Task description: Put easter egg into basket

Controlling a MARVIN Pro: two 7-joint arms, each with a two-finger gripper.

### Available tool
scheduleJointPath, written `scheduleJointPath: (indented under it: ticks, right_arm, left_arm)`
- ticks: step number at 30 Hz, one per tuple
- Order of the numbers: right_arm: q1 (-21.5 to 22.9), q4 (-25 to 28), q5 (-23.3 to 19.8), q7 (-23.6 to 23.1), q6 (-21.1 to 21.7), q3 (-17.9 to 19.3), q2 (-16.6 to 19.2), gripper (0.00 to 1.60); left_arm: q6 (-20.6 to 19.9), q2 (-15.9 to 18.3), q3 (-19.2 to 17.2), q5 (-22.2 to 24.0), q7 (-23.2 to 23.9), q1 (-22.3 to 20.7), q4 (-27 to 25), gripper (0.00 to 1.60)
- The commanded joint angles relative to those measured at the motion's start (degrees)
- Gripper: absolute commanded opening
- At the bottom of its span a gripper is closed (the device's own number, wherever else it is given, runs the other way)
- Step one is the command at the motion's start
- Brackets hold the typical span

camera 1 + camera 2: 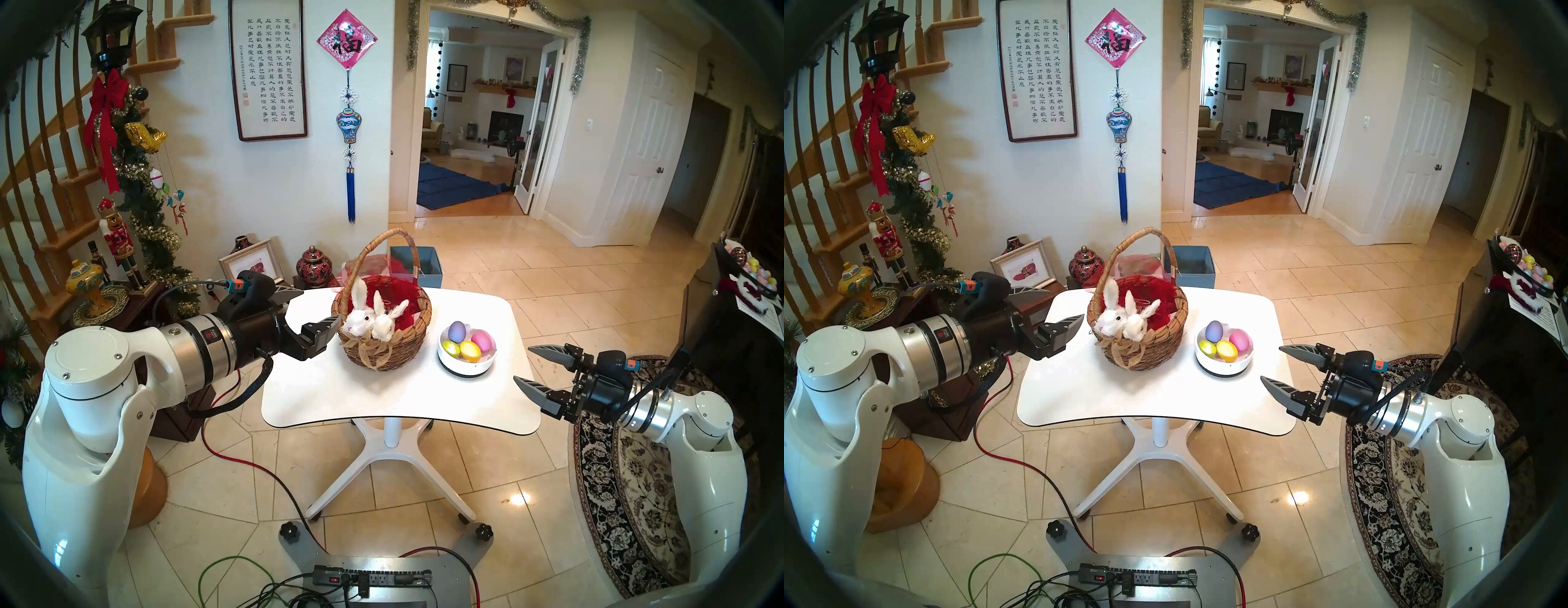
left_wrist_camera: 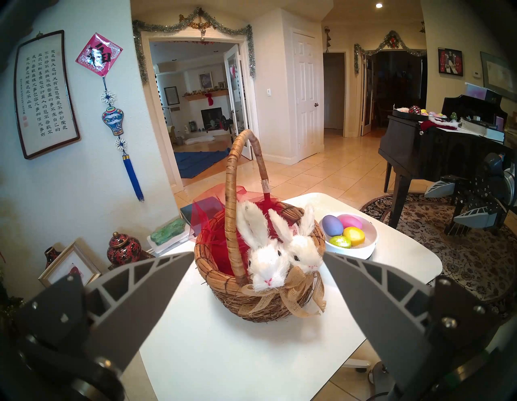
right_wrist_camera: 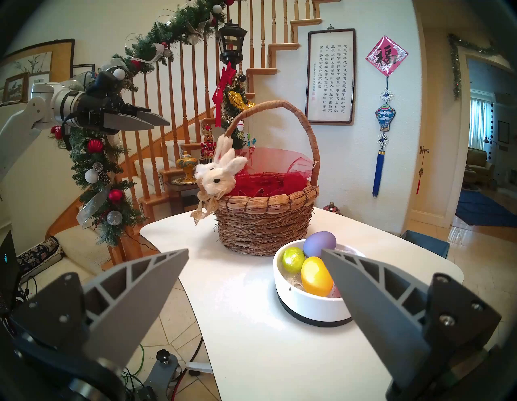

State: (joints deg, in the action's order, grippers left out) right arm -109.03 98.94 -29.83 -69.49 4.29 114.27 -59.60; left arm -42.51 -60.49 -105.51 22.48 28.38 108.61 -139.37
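- Eggs (image 1: 466, 343), four, sit in the white bowl (image 1: 466, 366); basket (image 1: 384, 335) seemingly holds none.
- Left claw (image 1: 316, 314) and right claw (image 1: 524, 364) both gape, empty; every step remains.

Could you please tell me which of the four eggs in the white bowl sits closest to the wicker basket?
The purple egg: it lies at the bowl's far-left side, nearest the basket, while the pink, yellow and green eggs sit further right or nearer the robot.
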Motion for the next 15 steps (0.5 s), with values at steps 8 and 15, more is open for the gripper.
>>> scheduleJointPath:
  ticks: [8, 15]
  right_arm:
    - [0.02, 0.19, 0.00, 0.03, 0.00, 0.03, -0.01, 1.60]
    - [0.03, 0.19, 0.00, 0.03, 0.00, 0.03, -0.01, 1.60]
  left_arm:
    - [-0.10, -0.04, -0.06, -0.16, 0.11, -0.22, -0.16, 1.60]
    - [-0.12, -0.12, -0.06, -0.27, 0.21, -0.25, -0.17, 1.60]
